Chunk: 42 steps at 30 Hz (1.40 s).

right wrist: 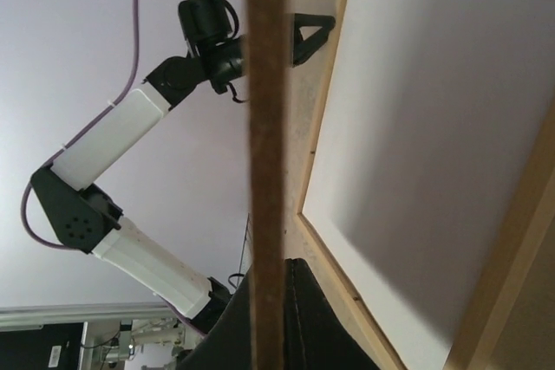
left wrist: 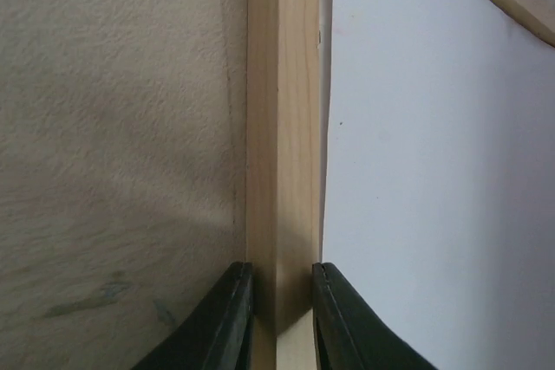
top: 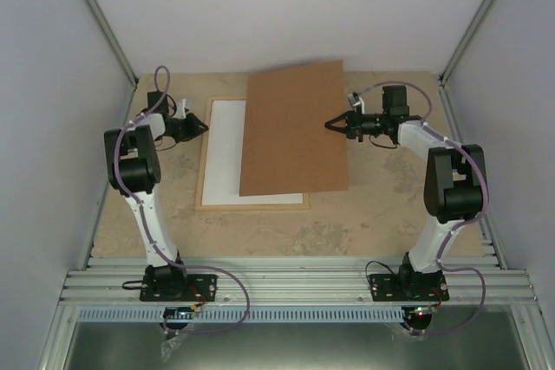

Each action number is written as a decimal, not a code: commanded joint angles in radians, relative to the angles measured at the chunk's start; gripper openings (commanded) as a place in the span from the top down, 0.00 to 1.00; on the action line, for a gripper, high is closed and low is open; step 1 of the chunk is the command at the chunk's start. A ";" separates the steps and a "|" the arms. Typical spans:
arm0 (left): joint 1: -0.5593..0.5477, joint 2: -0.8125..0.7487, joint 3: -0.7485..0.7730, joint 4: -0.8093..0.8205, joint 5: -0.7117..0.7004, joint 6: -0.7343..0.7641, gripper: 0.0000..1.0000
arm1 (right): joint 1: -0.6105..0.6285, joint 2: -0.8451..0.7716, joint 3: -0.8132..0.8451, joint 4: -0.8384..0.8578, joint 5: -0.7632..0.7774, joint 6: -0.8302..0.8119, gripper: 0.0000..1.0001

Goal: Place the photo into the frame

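Pale wooden frame (left wrist: 279, 110) flat on the table (top: 373, 214), its left rail clamped between the jaws of the left gripper (left wrist: 282, 276), apparently to keep it from sliding; the photo (top: 225, 149) lies inside it, white back up. The right gripper (top: 335, 125) pinches the right edge of the brown backing board (top: 295, 127), holding it raised and skewed over the frame's right part, so it likely needs squaring first.
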 commanded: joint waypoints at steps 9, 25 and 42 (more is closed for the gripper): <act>0.010 -0.121 -0.037 0.075 -0.018 -0.009 0.72 | 0.113 0.148 0.093 0.046 0.028 0.061 0.99; 0.009 -0.089 -0.129 0.106 -0.115 -0.045 0.72 | 0.222 0.297 0.231 0.101 0.140 0.159 0.99; -0.024 -0.080 -0.223 0.118 -0.099 -0.023 0.75 | 0.257 0.406 0.262 0.120 0.217 0.171 0.99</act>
